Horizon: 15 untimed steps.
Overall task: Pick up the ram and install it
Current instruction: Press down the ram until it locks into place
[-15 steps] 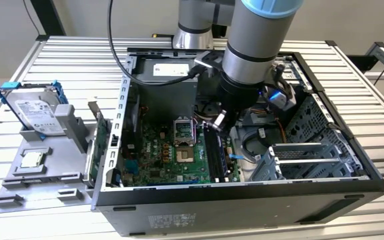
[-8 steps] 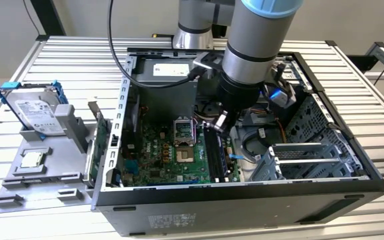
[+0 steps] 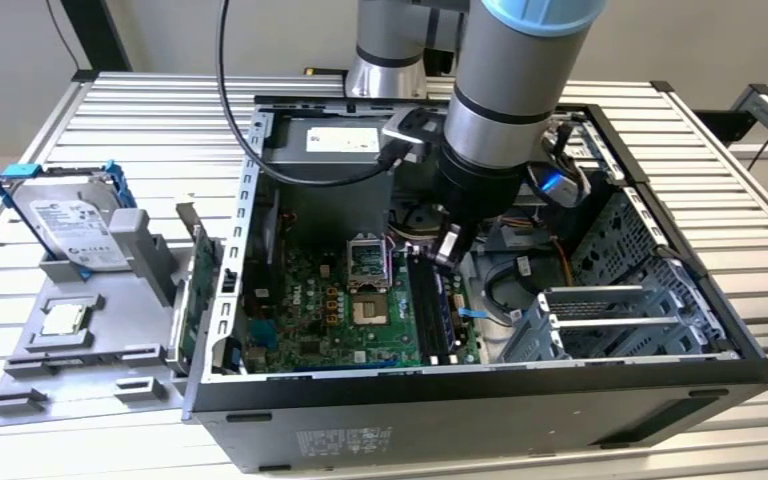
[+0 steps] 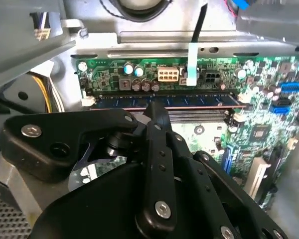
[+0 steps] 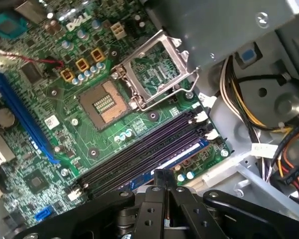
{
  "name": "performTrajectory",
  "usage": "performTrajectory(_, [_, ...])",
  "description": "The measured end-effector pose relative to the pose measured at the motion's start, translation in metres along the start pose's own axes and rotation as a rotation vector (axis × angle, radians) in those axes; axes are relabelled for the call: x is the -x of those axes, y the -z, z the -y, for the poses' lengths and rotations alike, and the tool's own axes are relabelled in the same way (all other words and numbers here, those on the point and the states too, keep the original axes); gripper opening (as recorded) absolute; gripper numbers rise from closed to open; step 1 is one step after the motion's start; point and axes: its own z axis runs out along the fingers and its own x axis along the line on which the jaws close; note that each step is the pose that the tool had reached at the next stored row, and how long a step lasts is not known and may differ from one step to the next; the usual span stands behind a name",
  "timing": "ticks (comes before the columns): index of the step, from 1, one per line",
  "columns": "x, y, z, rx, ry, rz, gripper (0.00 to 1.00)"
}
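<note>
Ram [image 4: 199, 101] is the business here: the dark blue-green stick lies along the outermost of the memory slots [image 5: 139, 149], at the edge of the motherboard inside the open computer case [image 3: 491, 400]. The gripper [image 4: 157, 112] stands right over it with its fingers drawn together, their tips on or just at the stick's upper edge near its middle; they do not pinch it, since they close along its length rather than across it. I judge that the pick-up is over and the seating is in hand. Whether the board is fully home cannot be told, nor whether the white end latches [image 4: 244, 97] have snapped in. Finishing calls for a straight push down, kept square to the slot. Just beside it run the bare black slots, then the open processor socket [image 5: 104, 102] with its metal frame lifted. Yellow and orange cables [image 5: 239, 99] hang near the slot's end and the arm's cable trails above, both worth minding. Outside the case, a grey holder [image 3: 104, 330] carries the hard drive [image 3: 71, 225] and a square chip [image 3: 64, 318].
</note>
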Motion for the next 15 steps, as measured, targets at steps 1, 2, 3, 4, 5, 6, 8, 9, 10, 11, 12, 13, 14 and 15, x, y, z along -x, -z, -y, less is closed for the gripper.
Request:
performTrajectory(1, [0.0, 0.0, 0.0, -0.0001, 0.018, 0.0, 0.0])
performTrajectory(2, [0.0, 0.0, 0.0, -0.0003, 0.037, 0.0, 0.0])
performTrajectory(3, [0.0, 0.0, 0.0, -0.0005, 0.055, 0.0001, 0.0])
performTrajectory(4, [0.0, -0.0002, 0.0, -0.0006, 0.074, 0.0002, 0.0])
performTrajectory(5, [0.0, -0.0005, 0.0, -0.0007, 0.092, 0.0004, 0.0])
performTrajectory(6, [0.0, -0.0008, 0.0, -0.0009, 0.11, 0.0005, 0.0])
performTrajectory(8, [0.0, -0.0009, 0.0, -0.0012, 0.146, 0.0002, 0.0])
performTrajectory(9, [0.0, -0.001, 0.0, -0.0014, 0.165, 0.0001, 0.0])
performTrajectory(10, [-0.0001, -0.0011, -0.0001, -0.0015, 0.182, 0.0002, 0.0])
performTrajectory(11, [-0.0001, -0.0012, -0.0002, -0.0016, 0.197, 0.0004, 0.0])
performTrajectory(12, [-0.0002, -0.0014, -0.0004, -0.0018, 0.213, 0.0005, 0.0])
performTrajectory(13, [-0.0006, -0.0015, -0.0009, -0.0019, 0.225, 0.0005, 0.0])
performTrajectory(14, [-0.0011, -0.0015, -0.0017, -0.002, 0.234, 0.0004, 0.0])
performTrajectory(15, [-0.0014, -0.0015, -0.0022, -0.002, 0.243, 0.0005, 0.0])
